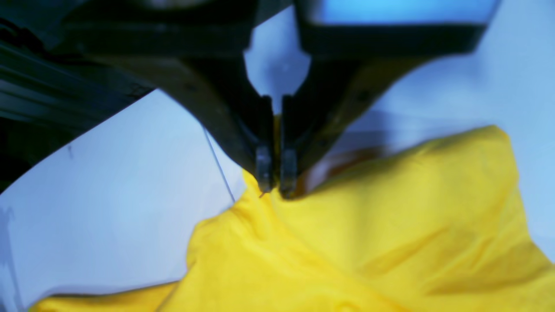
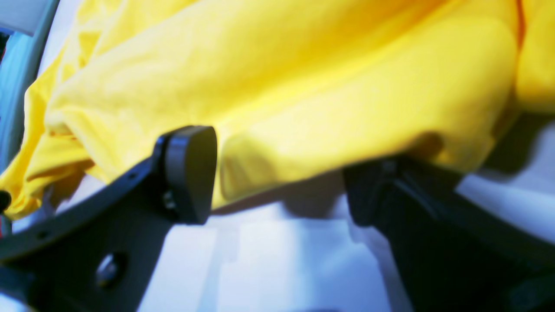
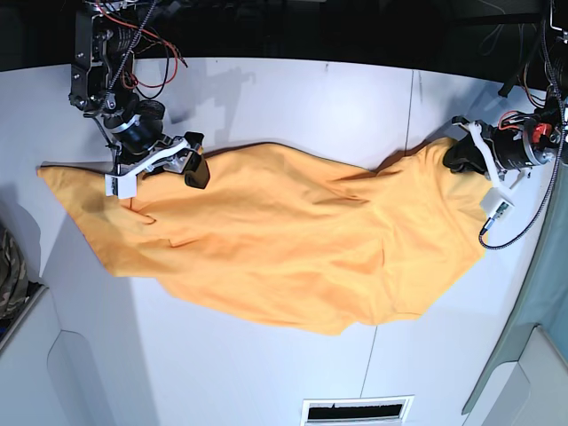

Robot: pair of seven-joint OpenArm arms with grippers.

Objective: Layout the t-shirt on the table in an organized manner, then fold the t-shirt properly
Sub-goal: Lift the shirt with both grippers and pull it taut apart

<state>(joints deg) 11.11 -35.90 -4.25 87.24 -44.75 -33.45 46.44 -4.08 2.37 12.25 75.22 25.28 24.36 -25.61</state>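
The orange-yellow t-shirt (image 3: 284, 240) lies spread and wrinkled across the white table (image 3: 311, 98). My left gripper (image 3: 457, 153) is at the shirt's right end in the base view. In the left wrist view it (image 1: 276, 180) is shut on a pinch of the shirt's (image 1: 368, 225) edge, well above the table (image 1: 108, 186). My right gripper (image 3: 160, 173) is at the shirt's upper left edge. In the right wrist view it (image 2: 282, 195) is open, with its fingers (image 2: 190, 173) wide apart against the hem of the shirt (image 2: 303, 86), over the table (image 2: 269, 260).
A camouflage cloth (image 3: 9, 275) lies at the left edge, off the tabletop. A vent slot (image 3: 355, 410) sits at the table's front edge. Loose cables (image 3: 142, 44) hang behind the right arm. Thin dark seams (image 3: 413, 106) cross the table.
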